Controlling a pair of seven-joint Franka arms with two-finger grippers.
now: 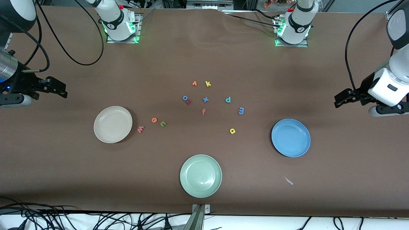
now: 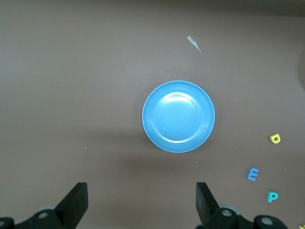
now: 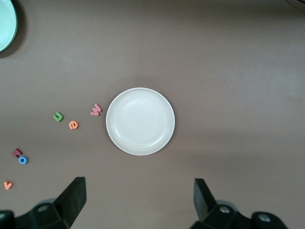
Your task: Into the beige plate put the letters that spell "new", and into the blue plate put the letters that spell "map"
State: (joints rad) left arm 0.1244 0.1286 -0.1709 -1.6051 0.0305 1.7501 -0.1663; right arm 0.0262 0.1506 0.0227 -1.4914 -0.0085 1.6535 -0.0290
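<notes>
- At the mid-left edge of the front view, the right gripper [image 1: 64, 89] hangs with its jaws spread wide and empty; the right arm waits.
- At the mid-right edge, the left gripper [image 1: 337, 100] hangs the same way, jaws wide and holding nothing.
- On the brown surface [image 1: 204, 57], the beige plate [image 1: 112, 124] lies left of centre, bare inside.
- Just beside it sit the pink w [image 1: 140, 129], the orange e [image 1: 154, 120] and the green n [image 1: 163, 124], in a short row, none touching the plate.
- The blue plate [image 1: 290, 137] lies right of centre, also bare.
- Near it, toward the frame's centre, lie the yellow a [image 1: 232, 131], the blue m [image 1: 241, 111] and the teal p [image 1: 228, 100], apart from one another.
- A pale green plate [image 1: 200, 175] sits at lower centre.
- Around the frame's centre lie a salmon f [image 1: 203, 111], a blue x [image 1: 205, 99], a yellow k [image 1: 208, 84] and an orange v-like letter [image 1: 194, 83].
</notes>
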